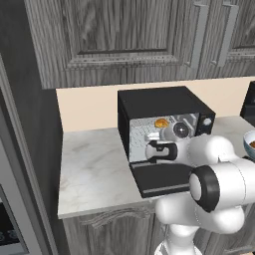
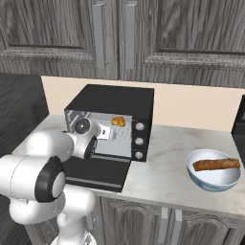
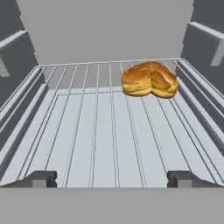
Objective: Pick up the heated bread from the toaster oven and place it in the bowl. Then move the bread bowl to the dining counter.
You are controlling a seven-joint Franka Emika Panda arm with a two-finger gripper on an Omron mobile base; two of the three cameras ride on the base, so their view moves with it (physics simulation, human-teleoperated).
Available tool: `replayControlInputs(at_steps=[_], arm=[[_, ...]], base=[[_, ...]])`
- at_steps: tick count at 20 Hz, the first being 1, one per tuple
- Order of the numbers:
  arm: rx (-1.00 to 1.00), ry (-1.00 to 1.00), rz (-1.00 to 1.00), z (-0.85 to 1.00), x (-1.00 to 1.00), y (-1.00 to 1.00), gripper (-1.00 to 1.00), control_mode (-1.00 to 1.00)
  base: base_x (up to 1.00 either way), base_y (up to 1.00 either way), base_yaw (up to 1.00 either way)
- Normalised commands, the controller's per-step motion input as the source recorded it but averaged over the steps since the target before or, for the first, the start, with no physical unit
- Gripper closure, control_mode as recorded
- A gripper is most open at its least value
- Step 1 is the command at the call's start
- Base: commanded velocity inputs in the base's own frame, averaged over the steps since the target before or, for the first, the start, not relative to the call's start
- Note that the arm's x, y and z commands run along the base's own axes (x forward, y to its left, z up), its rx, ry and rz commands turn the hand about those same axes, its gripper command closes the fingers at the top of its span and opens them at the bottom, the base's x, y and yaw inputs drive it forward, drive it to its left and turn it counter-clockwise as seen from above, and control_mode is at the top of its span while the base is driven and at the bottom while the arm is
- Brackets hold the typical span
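The toaster oven (image 1: pixel 159 107) (image 2: pixel 115 103) stands black and boxy on the counter with its door (image 1: pixel 159 178) dropped open. The heated bread (image 3: pixel 149 79) (image 1: pixel 161 122) (image 2: pixel 118 121), a small golden lump, rests on the wire rack (image 3: pixel 96 131) at its back right. My gripper (image 3: pixel 112 179) is open at the oven's mouth, low over the front of the rack, with nothing between its fingertips (image 3: pixel 41 178); the bread lies ahead and to the right. The bowl (image 2: pixel 210 184) (image 1: pixel 249 142) sits on the counter right of the oven and holds a long brown loaf (image 2: pixel 216 164). The dining counter is out of view.
The oven and bowl share a pale marble counter (image 1: pixel 89 169) under dark grey wall cabinets (image 2: pixel 158 33). A black appliance (image 2: pixel 239 127) stands at the counter's far right. The oven's side walls close in on both sides of the rack. Bare countertop lies left of the oven.
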Motion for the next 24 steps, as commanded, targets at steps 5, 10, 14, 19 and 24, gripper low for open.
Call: replayControlInputs(at_steps=[5,10,14,19,24], arm=[[-0.05,-0.02,0.00,-0.07,0.22,0.00,-1.00,-1.00],[0.00,0.00,0.00,-0.29,0.20,0.00,-1.00,-1.00],[0.00,0.00,0.00,-0.29,0.31,0.00,-1.00,-1.00],[-0.03,0.13,0.00,-0.25,0.13,0.00,-1.00,-1.00],[-0.01,0.21,0.00,-0.25,-0.17,0.00,-1.00,-1.00]], base=[[0.00,0.00,0.00],[0.00,0.00,0.00],[0.00,0.00,0.00],[0.00,0.00,0.00],[0.00,0.00,0.00]])
